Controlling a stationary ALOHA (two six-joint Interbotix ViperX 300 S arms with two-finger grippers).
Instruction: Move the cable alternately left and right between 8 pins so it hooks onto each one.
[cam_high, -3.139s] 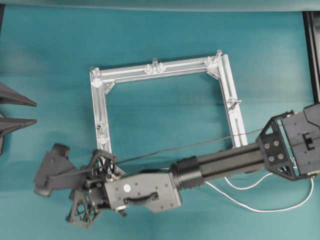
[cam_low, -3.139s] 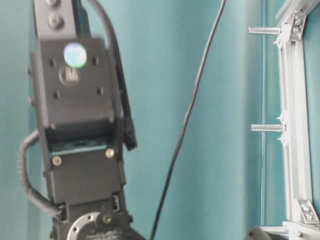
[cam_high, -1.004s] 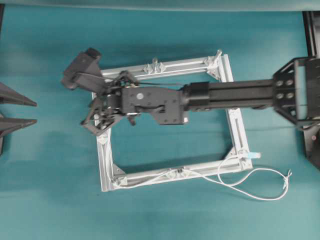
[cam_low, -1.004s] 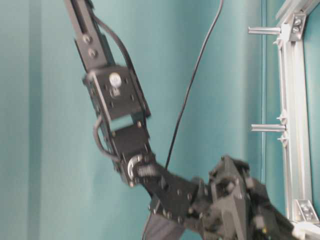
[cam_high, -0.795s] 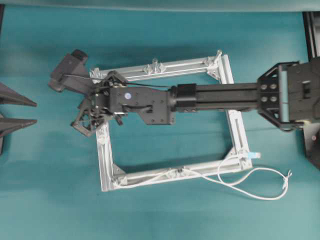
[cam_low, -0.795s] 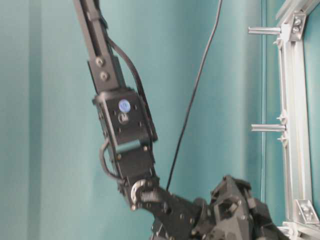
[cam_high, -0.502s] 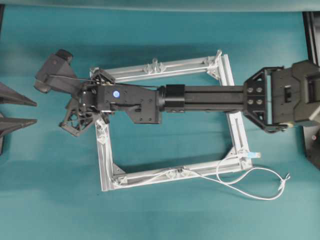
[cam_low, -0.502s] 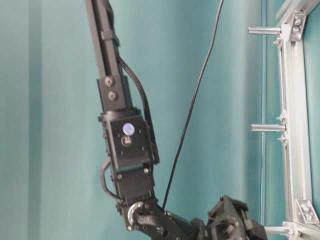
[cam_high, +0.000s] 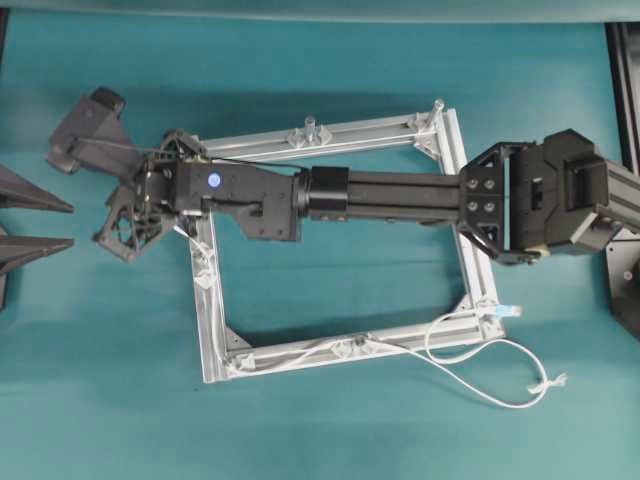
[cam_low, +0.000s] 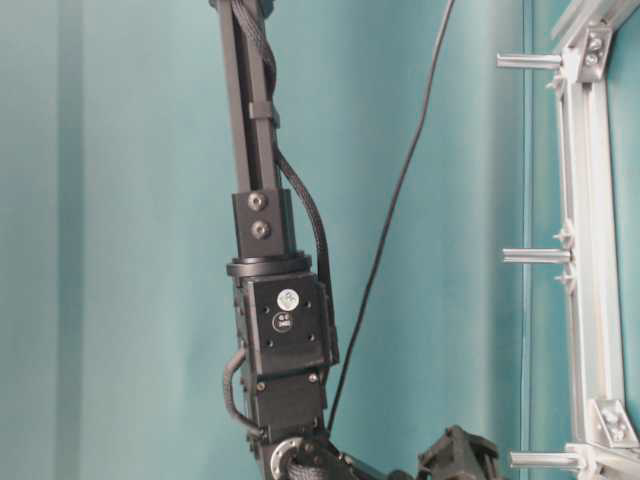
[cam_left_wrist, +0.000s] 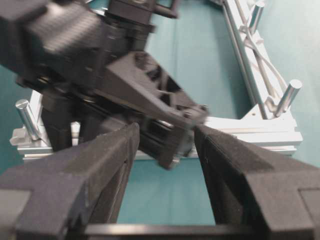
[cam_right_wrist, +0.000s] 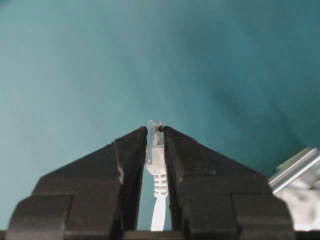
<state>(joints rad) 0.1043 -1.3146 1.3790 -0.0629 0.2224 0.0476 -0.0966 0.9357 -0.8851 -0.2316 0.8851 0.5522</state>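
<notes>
The white cable (cam_high: 330, 347), threaded along the frame's (cam_high: 452, 150) near rail with slack looping at the right on the table (cam_high: 330, 440), ends in a plug pinched by the right end effector (cam_right_wrist: 155, 136) just left of the frame's far-left corner pins (cam_left_wrist: 25, 116); the left end effector (cam_left_wrist: 165, 145), nearby, gapes empty.

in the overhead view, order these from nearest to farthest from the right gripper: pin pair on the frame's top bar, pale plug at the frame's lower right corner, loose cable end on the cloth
From the right gripper:
1. Pin pair, top bar, nearest.
2. Pale plug, lower right corner.
3. Loose cable end, on the cloth beyond that corner, farthest.
</notes>
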